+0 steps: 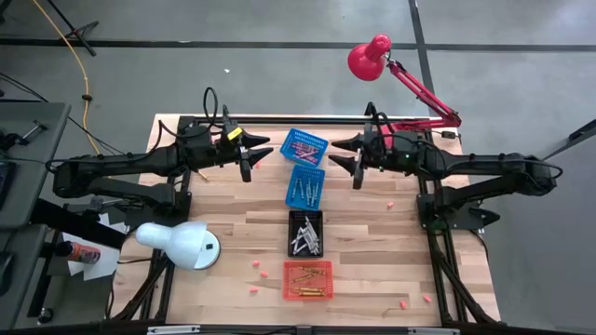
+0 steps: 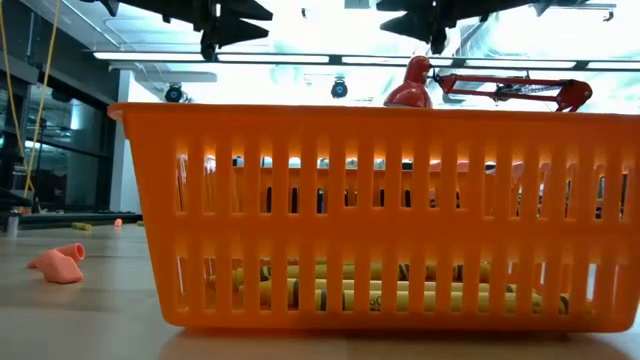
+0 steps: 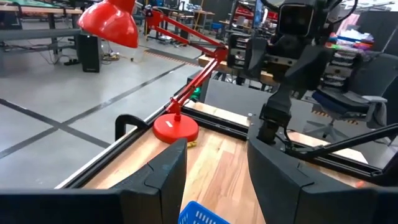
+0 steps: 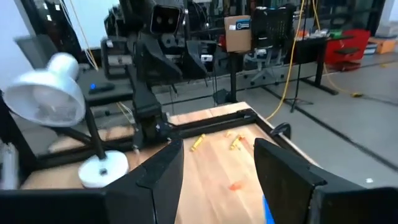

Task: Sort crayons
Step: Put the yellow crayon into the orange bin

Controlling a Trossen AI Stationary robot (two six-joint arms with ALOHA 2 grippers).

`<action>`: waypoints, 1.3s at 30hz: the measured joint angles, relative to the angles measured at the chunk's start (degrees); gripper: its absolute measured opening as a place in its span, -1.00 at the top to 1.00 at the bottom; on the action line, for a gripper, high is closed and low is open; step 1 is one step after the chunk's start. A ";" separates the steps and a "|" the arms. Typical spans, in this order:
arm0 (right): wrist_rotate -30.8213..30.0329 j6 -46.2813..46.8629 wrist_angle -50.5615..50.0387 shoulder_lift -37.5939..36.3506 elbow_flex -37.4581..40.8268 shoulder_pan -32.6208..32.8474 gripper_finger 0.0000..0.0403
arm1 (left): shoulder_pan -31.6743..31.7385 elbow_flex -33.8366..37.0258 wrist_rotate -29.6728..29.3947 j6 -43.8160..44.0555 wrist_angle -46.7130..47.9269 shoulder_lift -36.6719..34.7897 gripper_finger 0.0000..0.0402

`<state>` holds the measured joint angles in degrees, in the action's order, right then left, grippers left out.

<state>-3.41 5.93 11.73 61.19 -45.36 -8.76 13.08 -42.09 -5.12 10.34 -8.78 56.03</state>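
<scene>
Both arms hang near the table's far edge, left gripper (image 1: 253, 153) and right gripper (image 1: 346, 155) spread apart, empty. Crayons (image 1: 308, 275) lie in the orange basket (image 1: 288, 282) at the near edge.

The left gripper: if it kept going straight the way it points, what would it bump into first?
Probably the right gripper, which faces it across the table. The left gripper hangs with open jaws above the wood, and the gap between them looks free. The blue basket seems to sit lower, though depth is unclear.
</scene>
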 joint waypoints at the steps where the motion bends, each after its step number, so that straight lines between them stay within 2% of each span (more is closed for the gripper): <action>1: 0.02 -1.24 -0.21 0.01 0.00 -0.07 0.07 | 0.00 0.00 0.32 0.01 -0.02 0.00 0.21; 5: 0.87 -3.22 -0.24 0.04 0.00 -0.05 0.07 | 0.02 0.00 4.96 -0.98 -0.04 0.00 0.21; 9: 0.97 0.62 -0.26 0.04 0.00 -0.05 0.07 | 0.02 0.00 10.63 -3.29 -0.05 0.00 0.21; 16: 0.97 1.53 -0.28 0.04 0.00 -0.04 0.07 | 0.02 0.00 13.01 -6.03 -0.05 0.00 0.21; 25: 1.04 1.55 -3.52 0.04 0.02 0.05 0.07 | 0.02 0.00 13.00 -8.29 -0.04 0.00 0.21; 39: 1.04 3.25 -8.71 0.04 0.07 0.05 0.07 | 0.02 0.00 8.78 -10.15 -0.04 0.00 0.21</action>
<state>-2.37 9.18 3.02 61.23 -45.30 -8.71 13.10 -42.09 3.66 0.19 -8.82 56.03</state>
